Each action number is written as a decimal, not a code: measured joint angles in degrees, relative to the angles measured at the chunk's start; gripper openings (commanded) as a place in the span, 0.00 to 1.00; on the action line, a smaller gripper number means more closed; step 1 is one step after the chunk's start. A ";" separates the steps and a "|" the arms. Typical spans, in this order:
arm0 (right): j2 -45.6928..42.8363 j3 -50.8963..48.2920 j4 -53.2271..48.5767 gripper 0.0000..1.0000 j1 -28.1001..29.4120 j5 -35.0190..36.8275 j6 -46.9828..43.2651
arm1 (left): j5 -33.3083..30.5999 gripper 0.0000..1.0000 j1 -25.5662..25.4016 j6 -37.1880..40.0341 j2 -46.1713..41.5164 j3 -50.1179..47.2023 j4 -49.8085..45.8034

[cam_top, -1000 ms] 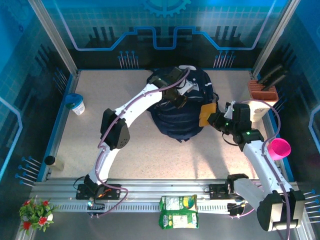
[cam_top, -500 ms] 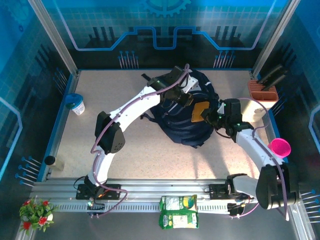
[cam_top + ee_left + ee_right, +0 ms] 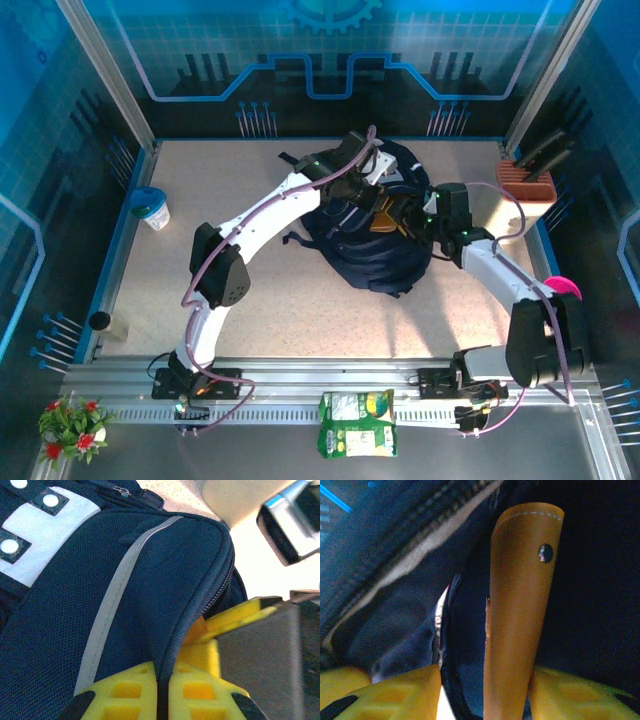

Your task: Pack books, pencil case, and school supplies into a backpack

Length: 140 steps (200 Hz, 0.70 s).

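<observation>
Speckled table (image 3: pixel 200 180), backpack (image 3: pixel 375 250) upper centre. Left gripper (image 3: pixel 162 680) pinches its zipper rim (image 3: pixel 215 595). The right gripper (image 3: pixel 485 680), jaws apart, straddles the orange pencil case (image 3: pixel 520 580), which could catch on the opening and slide out.

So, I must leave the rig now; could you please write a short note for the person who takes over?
Left gripper: jaws shut on the backpack at its zipper rim, holding the opening up.
Right gripper: jaws open, loose around the orange pencil case, which stands in the opening.
Done: pencil case is partly inside.
To do: let it drop in, withdraw, pack the rest. Whether books are already inside, I cannot tell.
</observation>
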 measured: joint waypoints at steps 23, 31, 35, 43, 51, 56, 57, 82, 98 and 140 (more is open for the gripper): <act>-4.00 -1.73 -2.89 0.45 -1.11 0.57 -2.62 | 0.24 0.10 0.15 0.00 0.00 -0.17 0.09; -4.61 -1.97 -3.72 0.42 -1.49 0.55 -3.52 | 0.35 0.10 0.13 0.00 0.00 -0.28 0.11; -4.68 -2.03 -4.02 0.41 -1.60 0.52 -3.67 | 0.37 0.10 0.13 0.00 0.00 -0.28 0.11; -4.66 -2.12 -4.52 0.38 -1.64 0.50 -4.31 | 0.44 0.10 0.13 0.00 0.00 -0.33 0.15; -4.42 -2.12 -4.98 0.35 -1.60 0.48 -4.92 | 0.57 0.11 0.13 0.00 0.00 -0.39 0.28; -4.20 -2.12 -5.18 0.33 -1.57 0.48 -5.01 | 0.59 0.11 0.13 0.00 0.00 -0.46 0.42; -4.15 -2.12 -5.20 0.33 -1.57 0.48 -5.11 | 0.59 0.11 0.13 0.00 0.00 -0.48 0.44; -1.44 -2.05 -5.11 0.20 -1.14 0.61 -5.49 | 1.01 0.11 0.13 0.00 0.00 -0.59 0.55; 1.05 -1.22 -5.01 0.16 0.04 0.79 -5.66 | 1.16 0.11 0.15 0.00 0.00 -0.59 0.68; 8.41 1.70 1.70 0.13 4.61 0.66 -3.56 | 1.11 0.12 0.44 -0.76 0.00 -0.61 0.92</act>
